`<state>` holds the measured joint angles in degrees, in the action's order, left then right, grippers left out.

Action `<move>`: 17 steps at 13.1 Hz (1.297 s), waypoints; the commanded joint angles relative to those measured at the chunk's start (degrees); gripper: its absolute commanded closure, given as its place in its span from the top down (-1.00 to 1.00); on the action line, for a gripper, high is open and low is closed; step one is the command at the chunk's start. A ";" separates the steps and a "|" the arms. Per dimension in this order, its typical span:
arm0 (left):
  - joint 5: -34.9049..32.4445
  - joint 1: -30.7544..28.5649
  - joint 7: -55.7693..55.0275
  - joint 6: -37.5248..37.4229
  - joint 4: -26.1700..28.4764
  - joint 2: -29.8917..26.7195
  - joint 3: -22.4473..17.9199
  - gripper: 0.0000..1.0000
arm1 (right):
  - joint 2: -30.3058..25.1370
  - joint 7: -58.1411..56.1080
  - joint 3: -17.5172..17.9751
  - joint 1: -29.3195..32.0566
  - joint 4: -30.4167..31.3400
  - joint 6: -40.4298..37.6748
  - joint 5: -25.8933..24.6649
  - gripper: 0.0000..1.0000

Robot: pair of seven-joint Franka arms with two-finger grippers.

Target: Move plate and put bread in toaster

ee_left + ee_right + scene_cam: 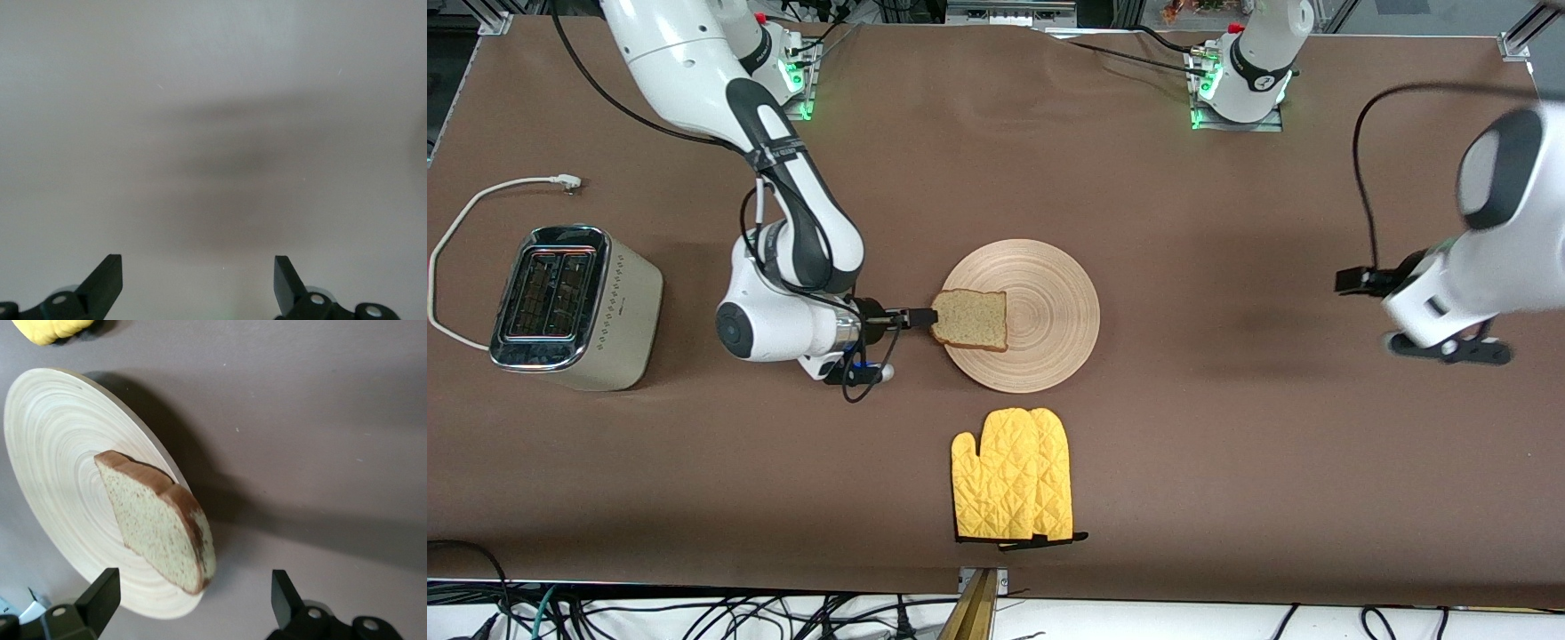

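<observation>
- Right pincer (pixel 921 316), just left of centre in the front view, hangs above the bench, tilted downward, with its fingers spread, the tips still short of the crust edge of the bread (pixel 971 320); nothing is pinched yet, and the tilted approach from above looks chosen so the fingers can close across the thin slice.
- Bread lies flat on the plate (pixel 1049 284), toward the plate's rim on the side facing the right arm (which puts it within easy reach of that arm); in the right wrist view the slice (pixel 157 520) sits between the two fingertips (pixel 100 597).
- Plate rests on the bench (pixel 1183 444) at mid-frame, touching nothing else.
- Yellow oven mitt (pixel 1014 487) lies below the plate in the front view, near it but apart.
- Toaster (pixel 574 307) stands at the left edge of the frame, slots up, well apart from the plate; its cord (pixel 463 222) trails up the frame.
- Left pincer (pixel 1449 347) hangs at the right edge of the front view over bare bench, fingers spread and holding nothing; that arm is on the move (likely for the plate).
</observation>
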<state>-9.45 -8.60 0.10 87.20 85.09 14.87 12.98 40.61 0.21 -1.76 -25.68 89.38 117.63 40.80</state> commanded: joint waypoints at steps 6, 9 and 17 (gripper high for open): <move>8.04 10.36 -1.42 13.42 12.72 -16.09 -13.59 1.00 | 3.60 0.23 -0.52 -2.70 -0.70 5.51 1.66 0.28; 8.13 10.27 -1.60 8.72 12.22 -16.02 -13.50 1.00 | 3.25 0.32 -0.52 -2.62 -0.79 4.89 1.66 -0.29; 9.36 8.16 -2.56 5.08 9.23 -13.99 -13.50 1.00 | 2.55 4.52 -0.52 -3.14 -1.67 4.63 1.39 -0.81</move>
<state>-1.54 -0.11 -2.08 94.24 96.38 0.28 -0.67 43.80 1.77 -1.83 -28.06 88.29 122.72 41.86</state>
